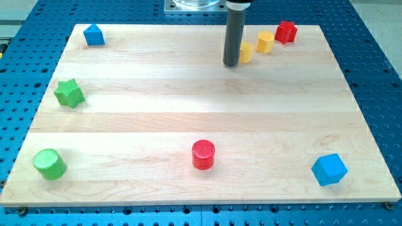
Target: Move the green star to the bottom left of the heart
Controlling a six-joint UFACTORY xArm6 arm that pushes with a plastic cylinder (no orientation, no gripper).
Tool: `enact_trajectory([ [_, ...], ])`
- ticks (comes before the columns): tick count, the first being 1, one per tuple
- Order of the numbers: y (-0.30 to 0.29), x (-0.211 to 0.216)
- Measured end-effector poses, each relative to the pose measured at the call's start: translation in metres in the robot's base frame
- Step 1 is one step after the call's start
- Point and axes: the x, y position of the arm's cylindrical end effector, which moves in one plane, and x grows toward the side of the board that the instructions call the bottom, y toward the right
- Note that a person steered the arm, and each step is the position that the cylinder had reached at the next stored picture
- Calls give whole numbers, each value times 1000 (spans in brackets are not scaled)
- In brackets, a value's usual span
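We find no text, label, brand, number or sign that can be read in this view. The wooden board (188, 107) has only plain grain, the coloured blocks have bare faces, and the blue perforated table (377, 75) around the board carries no marking we can read.

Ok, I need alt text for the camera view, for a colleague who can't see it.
My tip rests near the board's top edge, beside a yellow block, far from the green star at the view's left. Other blocks are scattered, including a red cylinder at the bottom centre.
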Motion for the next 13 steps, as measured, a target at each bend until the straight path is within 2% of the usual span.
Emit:
enact_trajectory([
  [1, -75, 46],
  [3, -352, 134],
  [4, -366, 147],
  [7, -363, 148],
  [8, -299, 111],
  [9, -200, 100],
  [12, -194, 106],
  [13, -175, 101],
])
